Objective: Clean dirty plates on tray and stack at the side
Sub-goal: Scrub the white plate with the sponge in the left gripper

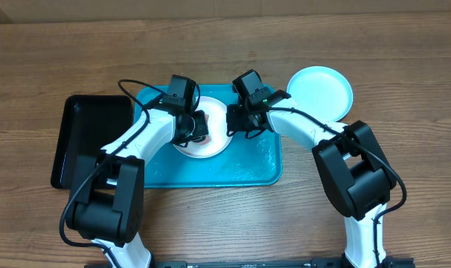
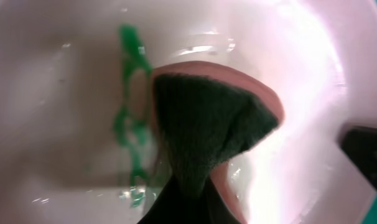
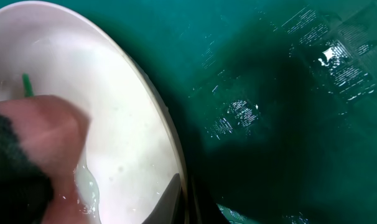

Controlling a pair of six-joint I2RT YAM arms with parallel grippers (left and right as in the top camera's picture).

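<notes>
The white plate [image 1: 210,146] lies on the turquoise tray [image 1: 248,167], left of its middle. My left gripper [image 1: 197,128] is shut on a pink sponge with a dark green scouring face [image 2: 207,124] and presses it on the plate [image 2: 64,81], next to a green smear [image 2: 129,118]. My right gripper [image 1: 237,125] is shut on the plate's right rim [image 3: 170,134], with one finger inside and one outside [image 3: 185,202]. The pale cyan plate [image 1: 320,91] lies on the table right of the tray. The yellow-green plate is out of view.
A black rectangular tray [image 1: 91,138] lies on the table left of the turquoise tray. The turquoise tray's floor is wet [image 3: 288,93]. Both arms cross over the tray's back half.
</notes>
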